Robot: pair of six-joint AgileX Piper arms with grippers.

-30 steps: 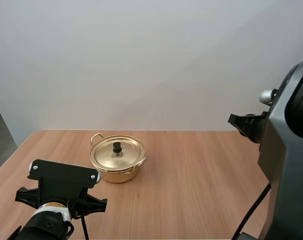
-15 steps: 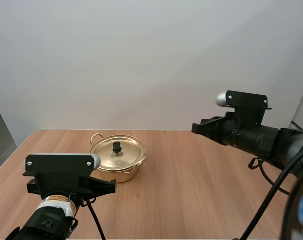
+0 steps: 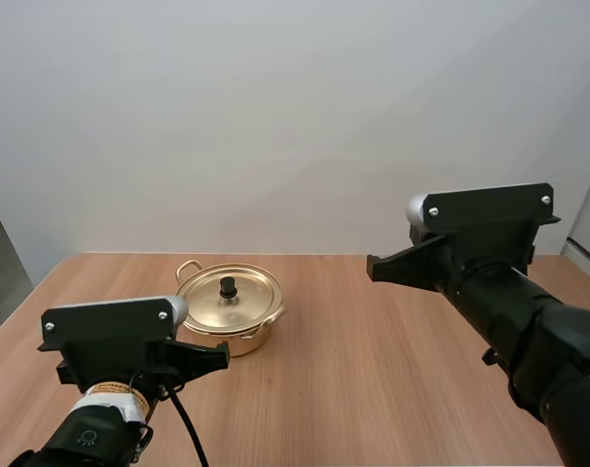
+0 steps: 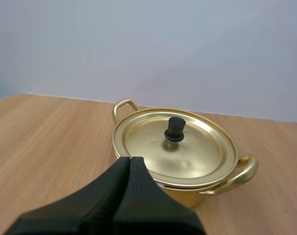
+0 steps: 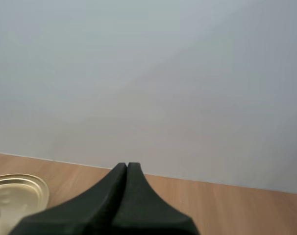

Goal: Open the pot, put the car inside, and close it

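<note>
Lidded gold pot point(image 3: 223, 342) on wooden table point(image 3: 373, 389)

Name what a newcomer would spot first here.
A gold pot with its lid on sits left of centre on the wooden table. The left gripper, jaws shut, hovers at its near side; the right gripper, jaws shut too, hangs above the table to the pot's right.

A wooden table point(image 3: 373, 341) carries one lidded gold pot point(image 3: 239, 316).

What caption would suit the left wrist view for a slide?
Shut left claw poised near the golden pot, its lid on.
</note>
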